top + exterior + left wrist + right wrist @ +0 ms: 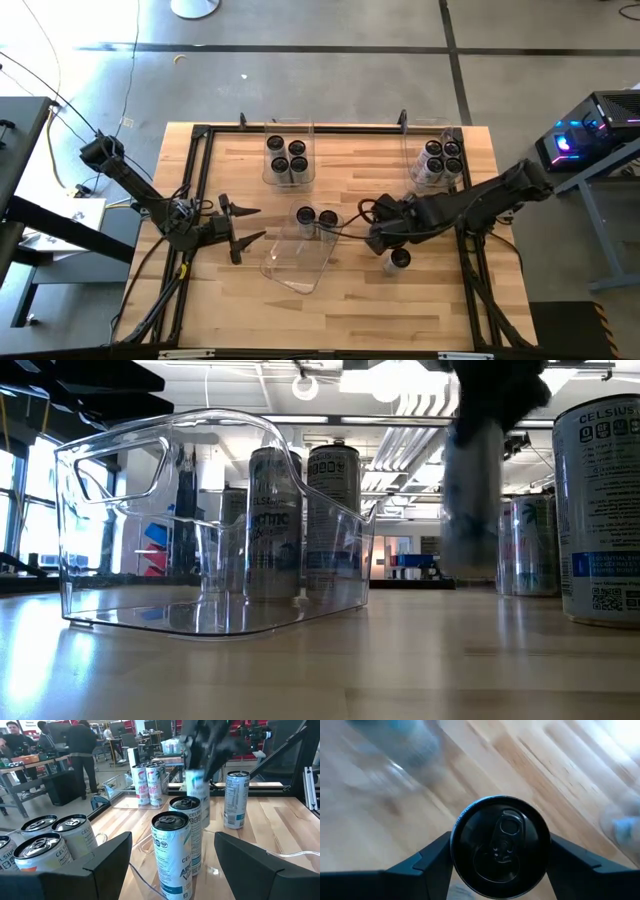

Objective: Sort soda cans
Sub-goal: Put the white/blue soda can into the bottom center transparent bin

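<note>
We have the right gripper (500,851) clamped on a can (500,846) lifted above the table, just beside the near bin (300,262). We keep it upright and lower between walls. Left gripper (243,228) waits, fingers apart.

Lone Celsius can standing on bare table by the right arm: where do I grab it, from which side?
On the lone can, grip the side wall just under the rim, coming straight down: it stands upright with bare table around it. The right gripper holds another can; free it first.
</note>
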Controlling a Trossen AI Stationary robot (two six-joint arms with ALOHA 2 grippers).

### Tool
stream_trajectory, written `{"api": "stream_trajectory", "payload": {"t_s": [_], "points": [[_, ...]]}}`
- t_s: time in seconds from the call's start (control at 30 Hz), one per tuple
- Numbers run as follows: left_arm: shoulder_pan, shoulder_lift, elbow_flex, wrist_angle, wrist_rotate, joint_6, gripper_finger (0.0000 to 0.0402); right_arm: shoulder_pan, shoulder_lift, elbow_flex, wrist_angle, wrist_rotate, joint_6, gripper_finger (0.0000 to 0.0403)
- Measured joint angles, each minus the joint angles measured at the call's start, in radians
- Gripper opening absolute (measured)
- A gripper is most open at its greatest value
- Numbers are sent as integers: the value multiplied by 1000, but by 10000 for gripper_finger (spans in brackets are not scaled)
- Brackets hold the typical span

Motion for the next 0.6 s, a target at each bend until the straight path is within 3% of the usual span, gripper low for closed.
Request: {"api": "stream_trajectory", "payload": {"t_s": [0.23, 0.43, 0.6], "points": [[1, 0, 0, 3, 0, -7, 278, 39, 27, 240, 3, 65, -99, 247], [1, 0, 0, 2, 0, -17, 278, 100, 141, 514, -127, 56, -187, 247], [1, 0, 0, 2, 0, -18, 278, 124, 294, 711, -105, -35, -390, 247]]}}
